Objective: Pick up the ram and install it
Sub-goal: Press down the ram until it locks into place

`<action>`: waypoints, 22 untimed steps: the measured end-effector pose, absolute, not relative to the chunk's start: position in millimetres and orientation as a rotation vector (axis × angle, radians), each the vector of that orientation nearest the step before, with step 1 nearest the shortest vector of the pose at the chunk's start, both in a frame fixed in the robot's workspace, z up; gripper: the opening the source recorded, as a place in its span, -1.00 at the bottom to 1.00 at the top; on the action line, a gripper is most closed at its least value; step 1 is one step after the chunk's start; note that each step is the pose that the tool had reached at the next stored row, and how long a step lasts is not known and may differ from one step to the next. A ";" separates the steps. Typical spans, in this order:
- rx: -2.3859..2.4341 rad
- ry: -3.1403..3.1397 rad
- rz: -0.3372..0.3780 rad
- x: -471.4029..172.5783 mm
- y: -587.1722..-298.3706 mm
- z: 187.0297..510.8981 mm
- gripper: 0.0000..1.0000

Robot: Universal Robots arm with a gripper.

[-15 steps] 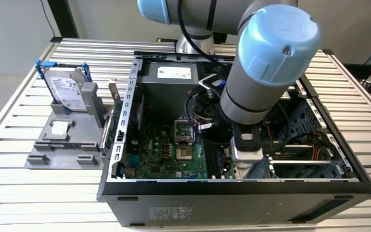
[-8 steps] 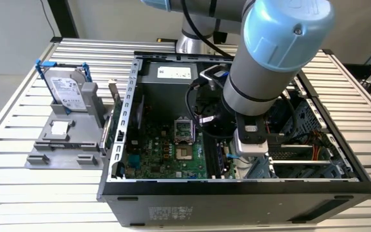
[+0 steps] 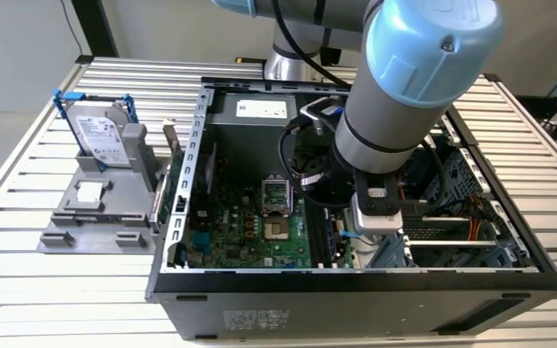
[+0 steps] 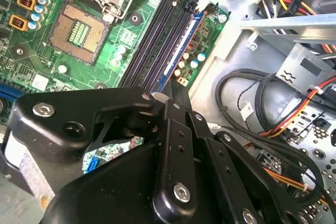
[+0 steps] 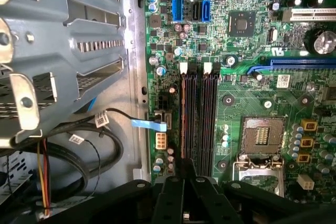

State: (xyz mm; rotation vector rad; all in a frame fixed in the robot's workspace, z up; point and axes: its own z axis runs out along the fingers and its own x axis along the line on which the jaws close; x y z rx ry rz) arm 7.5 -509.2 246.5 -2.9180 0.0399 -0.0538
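Four slots point(image 5: 198, 121), pincer point(image 5: 183, 174) above them

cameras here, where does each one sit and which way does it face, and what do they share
Exterior view: off the arm, above, looking down into the open computer case; the arm reaches in.
Second wrist view: on the arm, looking past the gripper at the memory slots.
First wrist view: on the arm, looking down at the motherboard; the gripper shows.
Both wrist views share the slots and CPU socket.
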 end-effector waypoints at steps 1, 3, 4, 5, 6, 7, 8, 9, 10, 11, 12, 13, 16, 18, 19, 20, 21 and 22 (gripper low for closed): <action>-2.918 0.040 -0.054 7.5 -509.2 246.6 -1.00; -2.917 0.040 -0.054 7.5 -509.2 246.7 -1.00; -2.917 0.040 -0.054 7.5 -509.2 246.7 -1.00; -2.917 0.040 -0.054 7.5 -509.2 246.8 -1.00; -2.917 0.040 -0.054 7.5 -509.2 246.9 -1.00; -2.916 0.040 -0.054 7.5 -509.2 246.9 -1.00; -2.916 0.040 -0.054 7.5 -509.2 246.9 -1.00; -2.916 0.040 -0.054 7.5 -509.2 247.0 -1.00; -2.916 0.040 -0.054 7.5 -509.2 247.1 -1.00; -2.915 0.040 -0.054 7.5 -509.2 247.1 -1.00; -2.915 0.040 -0.054 7.5 -509.2 247.2 -1.00; -2.918 0.040 -0.054 7.4 -508.9 247.3 -1.00; -2.964 0.039 -0.055 7.4 -508.5 247.3 -1.00; -2.995 0.039 -0.056 7.4 -508.4 247.5 -1.00; -3.007 0.038 -0.057 7.4 -508.4 247.9 -1.00; -3.014 0.038 -0.057 7.5 -508.3 248.9 -1.00; -3.021 0.038 -0.057 7.5 -508.3 250.4 -1.00; -3.028 0.038 -0.058 7.4 -508.3 251.5 -1.00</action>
